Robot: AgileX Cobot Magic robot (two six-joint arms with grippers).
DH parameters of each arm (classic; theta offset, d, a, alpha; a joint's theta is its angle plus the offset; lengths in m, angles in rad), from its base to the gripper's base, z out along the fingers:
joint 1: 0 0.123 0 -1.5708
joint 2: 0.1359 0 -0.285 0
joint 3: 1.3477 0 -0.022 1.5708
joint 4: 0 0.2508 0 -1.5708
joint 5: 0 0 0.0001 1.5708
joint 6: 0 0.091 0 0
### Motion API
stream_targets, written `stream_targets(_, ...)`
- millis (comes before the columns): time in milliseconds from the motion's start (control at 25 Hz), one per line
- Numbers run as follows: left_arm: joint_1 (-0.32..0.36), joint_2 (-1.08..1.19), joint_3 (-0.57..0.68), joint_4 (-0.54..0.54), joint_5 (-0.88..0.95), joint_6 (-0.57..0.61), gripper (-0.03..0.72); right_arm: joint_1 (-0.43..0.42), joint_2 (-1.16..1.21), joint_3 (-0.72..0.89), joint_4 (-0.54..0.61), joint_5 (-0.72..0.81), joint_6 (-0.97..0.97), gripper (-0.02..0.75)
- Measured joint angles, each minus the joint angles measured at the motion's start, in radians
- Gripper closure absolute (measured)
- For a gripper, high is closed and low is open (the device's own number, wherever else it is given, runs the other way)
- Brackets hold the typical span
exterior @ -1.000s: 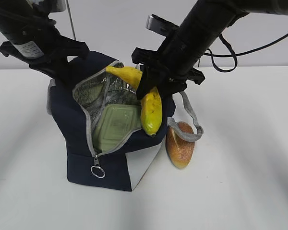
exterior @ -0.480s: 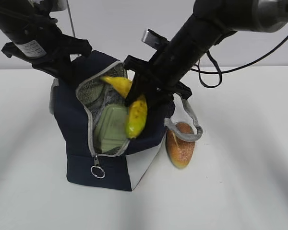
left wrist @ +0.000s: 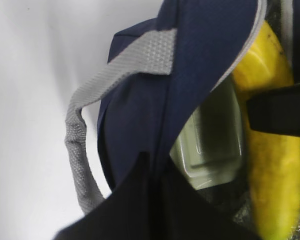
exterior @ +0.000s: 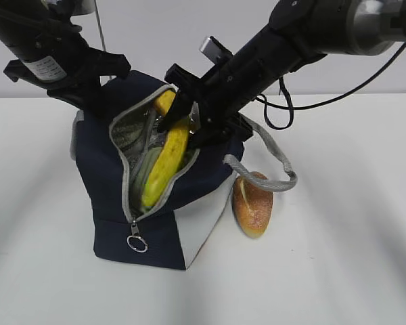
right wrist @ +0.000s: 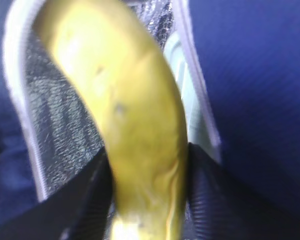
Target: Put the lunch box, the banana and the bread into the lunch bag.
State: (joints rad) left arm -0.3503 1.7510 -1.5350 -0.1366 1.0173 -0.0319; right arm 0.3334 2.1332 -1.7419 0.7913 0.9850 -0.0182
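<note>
The navy lunch bag (exterior: pixel 159 203) stands open on the white table (exterior: pixel 338 257), with its zipper mouth turned toward the camera and the silver lining visible inside. The banana (exterior: pixel 164 161) lies in this opening, its lower end deep in the bag and its upper end between the fingers of the right gripper (exterior: pixel 183 128). In the right wrist view the 2 black fingers stand on both sides of the banana (right wrist: pixel 135 135); I cannot tell if they press it or are already loose. Under the banana, the sage-green lid of the lunch box (left wrist: pixel 212 145) shows inside the bag. The left gripper (exterior: pixel 88 84) is closed on the rear edge of the bag fabric. The bread (exterior: pixel 252 206) lies on the table just beside the bag, under a grey handle (exterior: pixel 271 179).
</note>
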Motion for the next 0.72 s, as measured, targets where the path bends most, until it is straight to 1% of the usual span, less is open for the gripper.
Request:
stream_targets(80,0.0,0.0,0.0,-0.001,0.0,0.0,0.691,0.0,0.004,0.0,0.007,-0.002,0.0,0.247)
stream_targets(120,0.0,0.0,0.0,-0.003,0.0,0.0,0.691,0.0,0.004,0.0,0.007,-0.002,-0.003,0.211)
stream_targets(160,0.0,0.0,0.0,-0.002,0.0,0.0,0.691,0.0,0.004,0.0,0.009,-0.002,-0.006,0.183)
stream_targets(200,0.0,0.0,0.0,-0.002,0.0,0.0,0.691,0.0,0.004,-0.001,0.013,0.005,-0.015,0.172)
stream_targets(280,0.0,0.0,0.0,-0.003,0.0,0.0,0.691,0.0,0.004,-0.001,0.013,0.03,-0.045,0.171)
stream_targets(400,0.0,0.0,0.0,-0.003,0.0,0.0,0.691,0.0,-0.027,-0.001,-0.033,0.064,-0.063,0.175)
stream_targets(560,0.0,0.0,0.0,-0.003,0.003,0.0,0.691,0.0,-0.152,0.02,-0.188,0.083,-0.069,0.185)
stream_targets(720,0.0,0.0,0.0,-0.003,0.003,0.0,0.691,0.0,-0.334,0.142,-0.322,0.069,-0.069,0.187)
